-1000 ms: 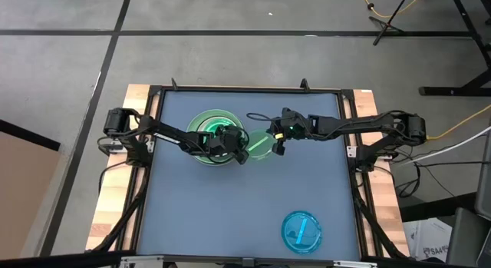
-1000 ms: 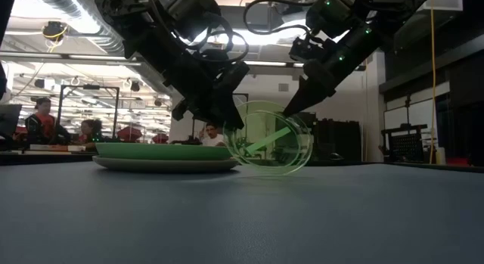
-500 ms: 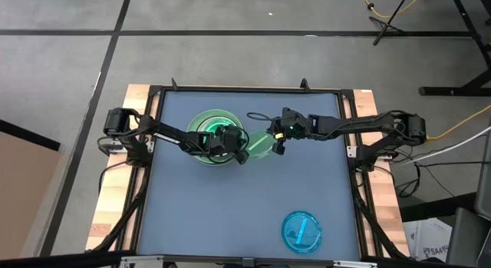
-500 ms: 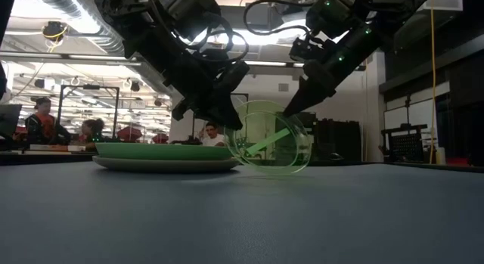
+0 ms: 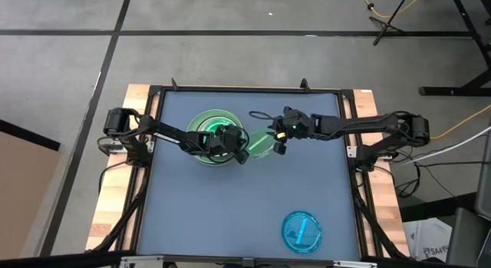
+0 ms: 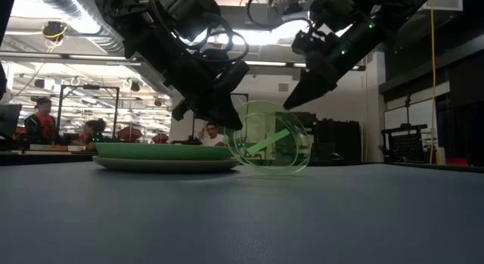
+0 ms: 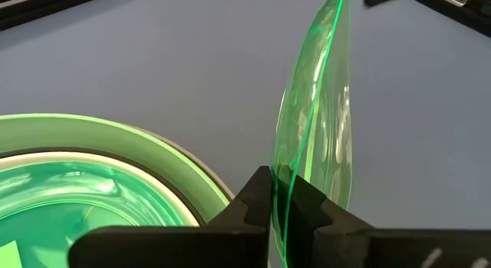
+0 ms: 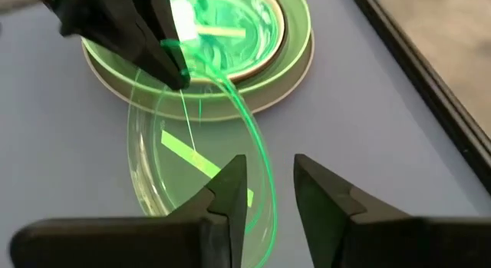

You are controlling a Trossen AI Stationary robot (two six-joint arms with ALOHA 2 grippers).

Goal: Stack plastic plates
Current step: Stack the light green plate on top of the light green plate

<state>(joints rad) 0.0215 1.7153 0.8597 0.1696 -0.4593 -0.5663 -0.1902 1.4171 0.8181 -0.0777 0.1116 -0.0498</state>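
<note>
A small translucent green plate stands steeply tilted beside a stack of plates. The stack has a large grey plate at the bottom, a large light green plate on it, and smaller ones inside. My left gripper is shut on the tilted plate's rim, on the side toward the stack. My right gripper is open just above the plate's opposite rim, apart from it in the low view. A translucent blue plate lies flat near the table's near right corner. My left gripper pinches the green plate's rim between its two fingers, on the side nearest the stack. The fingers come slanting down from the table's left. The plate stands almost on edge, and its lower rim is on the table.
The stack lies at the table's far left-centre, right beside the tilted plate. The grey tabletop is bare between the stack and the blue plate. A black frame runs around the table. People sit in the room beyond the far edge.
My right gripper has come off the green plate's upper rim and gone up a little. The plate has kept its tilt in my left gripper's hold, with its lower rim on the table.
</note>
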